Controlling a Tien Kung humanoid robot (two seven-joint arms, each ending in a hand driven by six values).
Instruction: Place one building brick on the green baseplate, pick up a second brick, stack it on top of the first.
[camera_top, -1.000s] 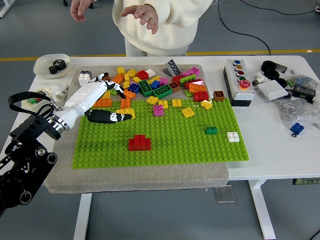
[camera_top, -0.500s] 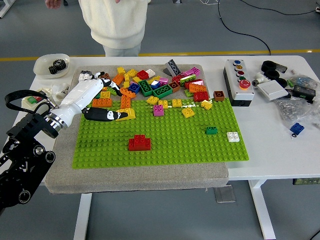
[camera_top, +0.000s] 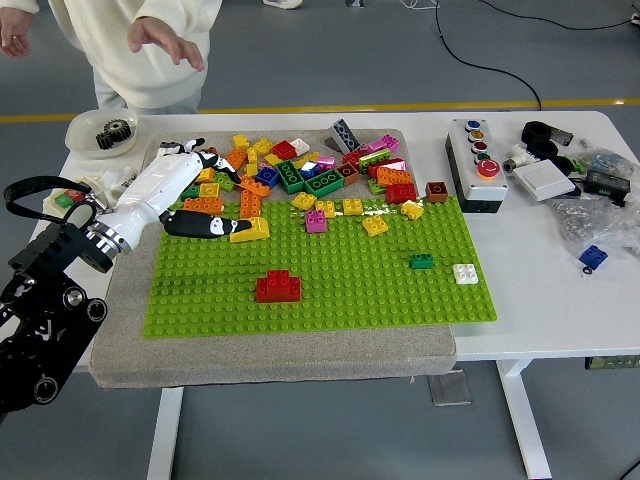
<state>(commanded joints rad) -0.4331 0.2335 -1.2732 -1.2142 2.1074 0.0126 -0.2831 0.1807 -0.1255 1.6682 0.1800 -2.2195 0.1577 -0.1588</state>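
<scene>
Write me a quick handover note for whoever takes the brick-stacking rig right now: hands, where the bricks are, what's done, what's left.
Left hand: reaching into the left side of the loose brick pile, thumb beside a yellow brick at the flat green studded baseplate's far-left edge; whether anything is gripped cannot be told.
Right hand: out of view.
Red brick stack: a small red brick sits on a wider one, on the baseplate's near-left part.
A small green brick and a white brick stand to the right on the baseplate.
A person in a white sweater stands at the far left, hands off the table.
Left: confirm whether the red stack counts as finished.
</scene>
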